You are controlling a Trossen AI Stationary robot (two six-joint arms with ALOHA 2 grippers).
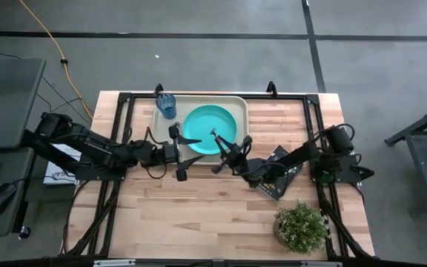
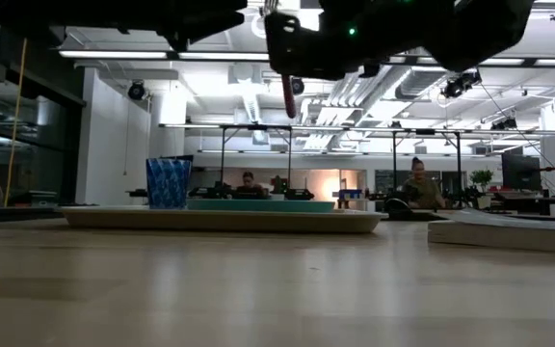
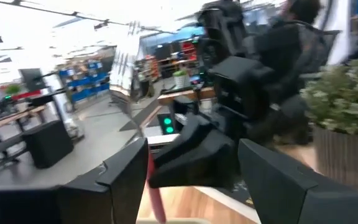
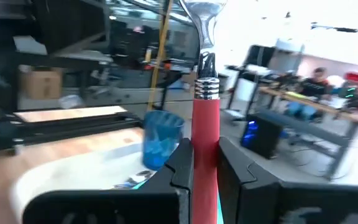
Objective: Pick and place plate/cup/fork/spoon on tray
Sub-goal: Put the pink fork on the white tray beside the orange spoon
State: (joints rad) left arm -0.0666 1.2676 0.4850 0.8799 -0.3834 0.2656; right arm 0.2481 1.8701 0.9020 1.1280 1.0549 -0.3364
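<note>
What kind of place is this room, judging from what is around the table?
Probably a robotics lab or open workshop: more black-framed workbenches stand behind the table, people sit at desks, and the concrete floor carries a yellow cable.

An open-plan robotics lab or workshop: a wooden desk framed with black rails stands on a grey concrete floor, a yellow cable trailing across it. Beyond are strip lights, exposed ceiling ducts, more benches, and seated people (apparently at workstations).
</note>
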